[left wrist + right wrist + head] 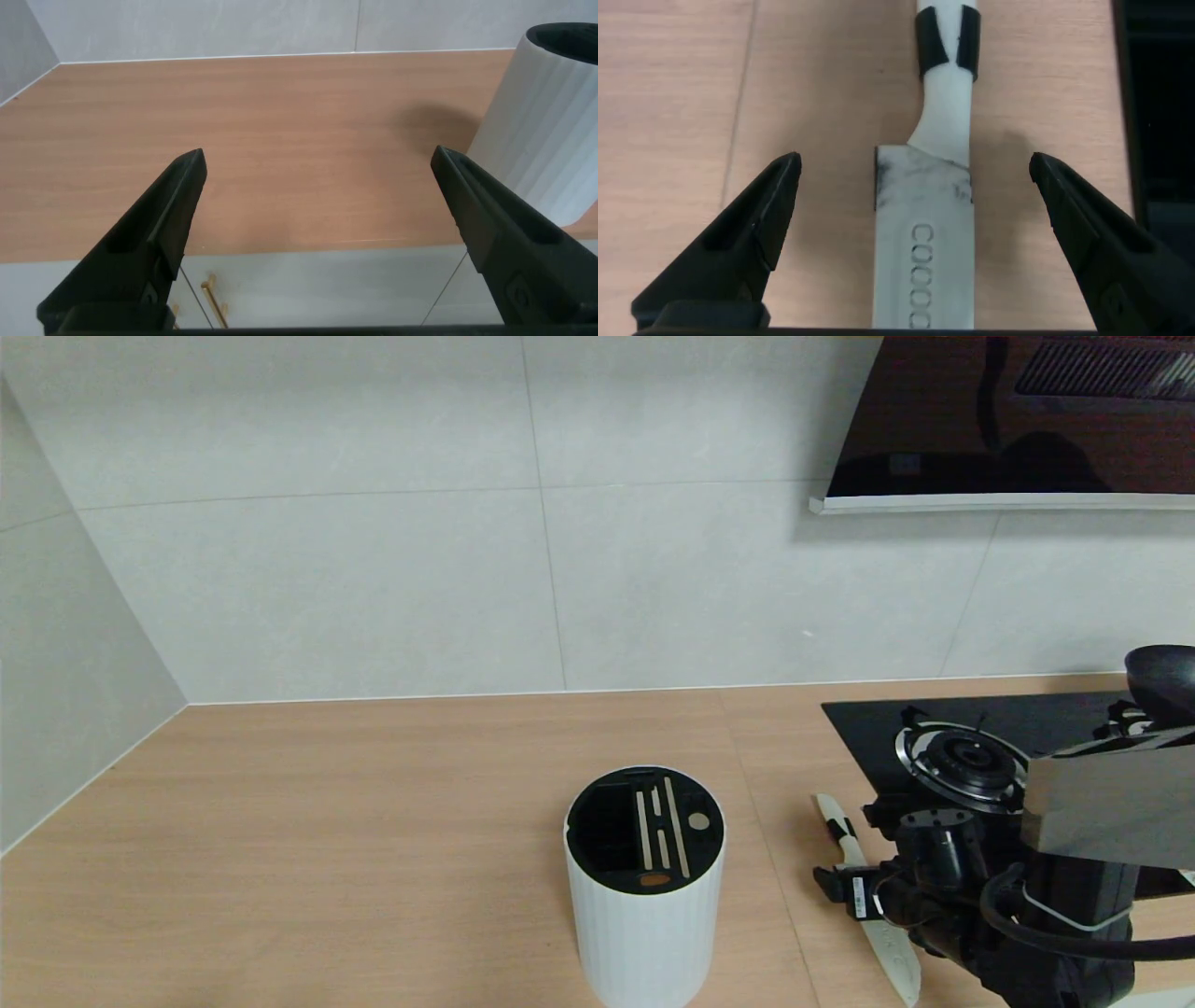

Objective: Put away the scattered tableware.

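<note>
Wooden counter, one white knife, one white holder

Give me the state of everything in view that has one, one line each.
Knife: lying flat on the counter, not gripped.
Holder: upright, nothing sticking out of its top slots.
Right gripper: open, directly over the knife, fingers either side of the blade.
Left gripper: open, holding nothing.
Burner: no flame visible, nothing on it.
</note>
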